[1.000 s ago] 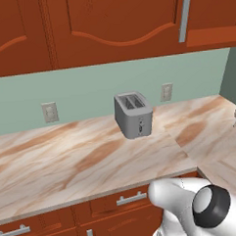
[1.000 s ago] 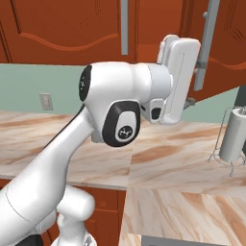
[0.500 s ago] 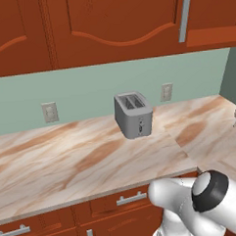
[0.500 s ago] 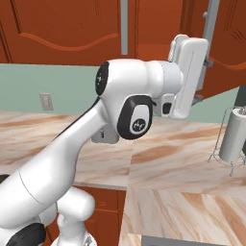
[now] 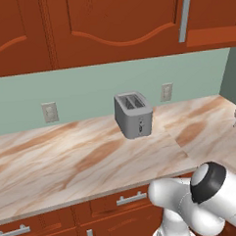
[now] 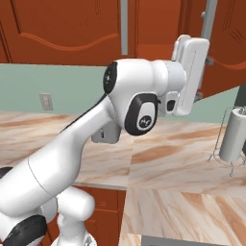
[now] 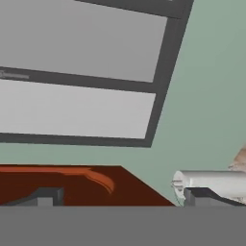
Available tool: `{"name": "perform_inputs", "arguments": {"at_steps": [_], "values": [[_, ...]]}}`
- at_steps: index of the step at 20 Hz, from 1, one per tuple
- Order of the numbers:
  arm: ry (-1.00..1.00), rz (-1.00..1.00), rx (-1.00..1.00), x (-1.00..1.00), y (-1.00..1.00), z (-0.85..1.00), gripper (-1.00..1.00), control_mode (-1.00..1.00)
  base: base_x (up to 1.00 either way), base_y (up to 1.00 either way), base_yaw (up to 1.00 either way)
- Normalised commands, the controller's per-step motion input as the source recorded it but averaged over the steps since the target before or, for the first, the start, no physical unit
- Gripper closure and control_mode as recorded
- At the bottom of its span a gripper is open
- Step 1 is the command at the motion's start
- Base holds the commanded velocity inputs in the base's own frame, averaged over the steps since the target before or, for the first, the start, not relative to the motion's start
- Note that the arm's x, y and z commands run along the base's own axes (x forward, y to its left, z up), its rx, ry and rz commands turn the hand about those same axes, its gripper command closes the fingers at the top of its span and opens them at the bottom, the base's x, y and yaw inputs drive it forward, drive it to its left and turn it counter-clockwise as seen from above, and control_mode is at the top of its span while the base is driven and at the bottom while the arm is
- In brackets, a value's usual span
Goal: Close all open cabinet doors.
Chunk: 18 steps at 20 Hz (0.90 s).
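Marble-patterned counter (image 5: 68,164) runs below a pale green wall, with a grey toaster (image 5: 133,114) standing on it as the landmark. Above the toaster hang the cabinet doors (image 5: 115,22), reddish-brown, their long axes vertical, each with an arched panel; a silver bar handle (image 5: 184,16) runs vertically above and to the right of the toaster. In the right base view one door (image 6: 226,45) further right of the toaster stands swung out from the cabinet front, its handle (image 6: 209,19) upright. The arm rises from the base, bends at a raised elbow, and carries its white hand (image 6: 190,74) up level with the lower edge of that open door, just beside it. In the hand view the gripper (image 7: 122,197) has its fingertips (image 7: 45,196) spread wide with nothing between them; a door edge (image 7: 72,185) and a paper-towel roll (image 7: 211,181) lie beyond.
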Motion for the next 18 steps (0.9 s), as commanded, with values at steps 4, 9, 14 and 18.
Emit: {"name": "perform_inputs", "arguments": {"at_steps": [4,9,14,18], "values": [[0.00,0.09,0.00,0.27,0.00,0.00,-1.00,-1.00,0.00,0.00,0.00],[0.00,0.09,0.00,0.26,0.03,0.00,-1.00,-1.00,0.00,0.00,0.00],[0.00,0.09,0.00,0.33,0.34,0.00,-1.00,-1.00,0.00,0.00,0.00],[0.00,0.09,0.00,0.38,0.37,0.00,-1.00,-1.00,0.00,0.00,0.00]]}}
